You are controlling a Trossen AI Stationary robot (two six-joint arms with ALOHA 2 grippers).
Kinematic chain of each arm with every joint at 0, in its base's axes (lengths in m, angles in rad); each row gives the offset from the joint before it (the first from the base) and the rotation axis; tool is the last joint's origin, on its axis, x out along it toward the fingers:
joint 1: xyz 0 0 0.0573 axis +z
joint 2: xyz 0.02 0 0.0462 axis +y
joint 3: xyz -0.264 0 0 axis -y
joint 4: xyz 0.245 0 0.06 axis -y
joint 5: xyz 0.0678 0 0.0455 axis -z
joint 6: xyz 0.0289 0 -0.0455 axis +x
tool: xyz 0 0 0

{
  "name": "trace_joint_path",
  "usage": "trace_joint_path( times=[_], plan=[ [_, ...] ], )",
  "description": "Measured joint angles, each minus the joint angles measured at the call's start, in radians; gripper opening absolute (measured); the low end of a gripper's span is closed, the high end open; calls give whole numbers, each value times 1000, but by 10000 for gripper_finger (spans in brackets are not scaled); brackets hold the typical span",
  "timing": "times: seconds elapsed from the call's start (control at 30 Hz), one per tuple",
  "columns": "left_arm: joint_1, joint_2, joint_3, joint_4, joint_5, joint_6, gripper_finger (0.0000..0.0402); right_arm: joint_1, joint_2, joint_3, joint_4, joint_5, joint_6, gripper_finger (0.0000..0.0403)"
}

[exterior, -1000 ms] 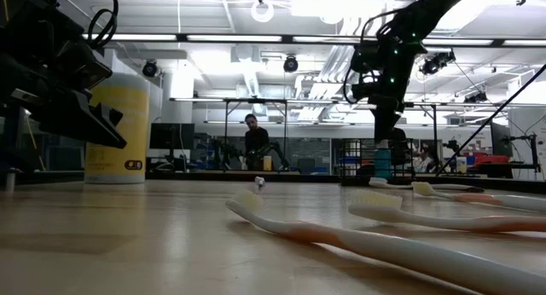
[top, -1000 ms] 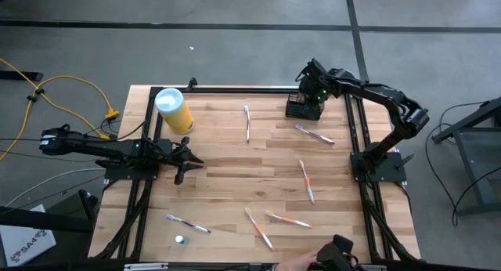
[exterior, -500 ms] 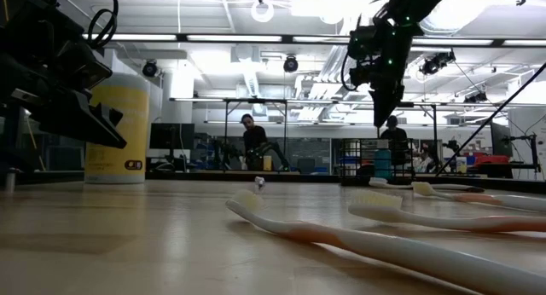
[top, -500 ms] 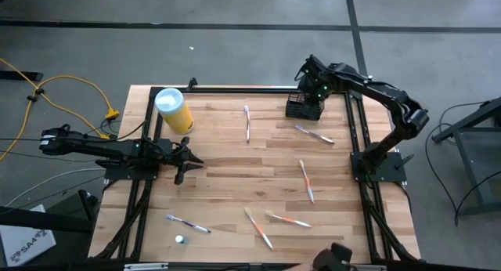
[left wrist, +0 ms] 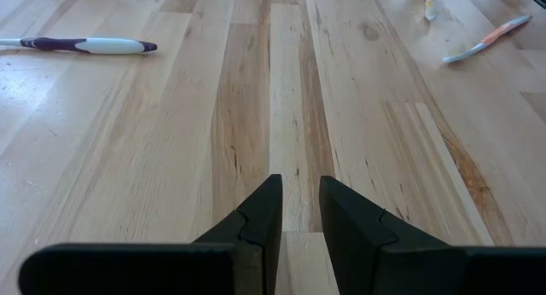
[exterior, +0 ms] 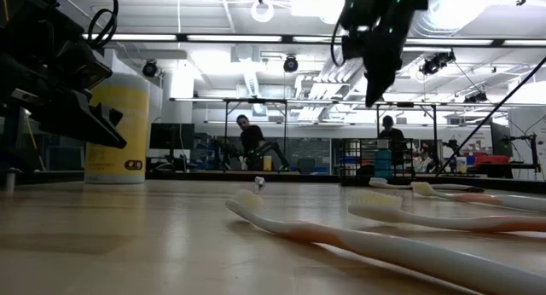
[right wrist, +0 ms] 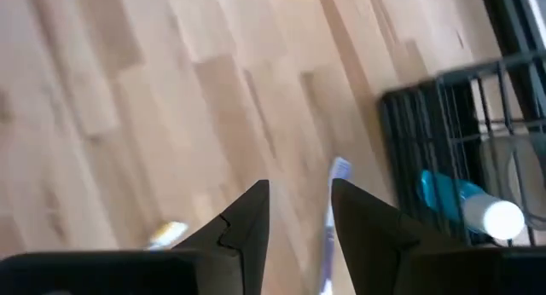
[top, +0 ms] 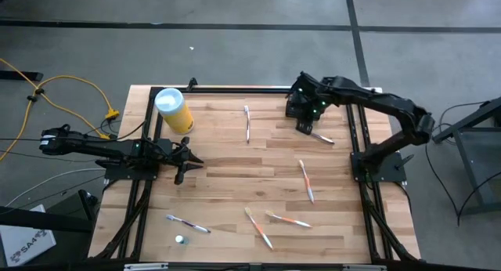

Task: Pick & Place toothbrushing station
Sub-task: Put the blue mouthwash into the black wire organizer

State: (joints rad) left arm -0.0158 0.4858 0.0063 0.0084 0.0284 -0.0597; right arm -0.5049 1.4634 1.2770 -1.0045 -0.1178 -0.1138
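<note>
Right gripper (top: 304,117) hangs above the far right part of the table (top: 235,169), fingers slightly apart with nothing between them; the toothbrushing station (right wrist: 465,150) sits on the wood just beside it, near the table's far right corner, with a teal-and-white tube (right wrist: 469,203) inside. Left gripper (top: 188,161) waits low over the table's left side, fingers nearly together with a narrow gap, empty. Yellow canister (top: 174,110) stands at the far left, toothbrushes (top: 305,180) scattered across the boards.
</note>
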Motion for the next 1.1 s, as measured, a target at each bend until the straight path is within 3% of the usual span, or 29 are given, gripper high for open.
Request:
trace_joint_path(
  times=[0.3,0.73,1.1],
  plan=[
    [0,0,0,0,0,0,77,180,-93,0,-3,16,170,120],
    [0,0,0,0,0,0,77,503,-107,-14,-38,205,439,120],
    [0,0,0,0,0,0,77,780,-310,-311,175,408,720,120]
  ],
)
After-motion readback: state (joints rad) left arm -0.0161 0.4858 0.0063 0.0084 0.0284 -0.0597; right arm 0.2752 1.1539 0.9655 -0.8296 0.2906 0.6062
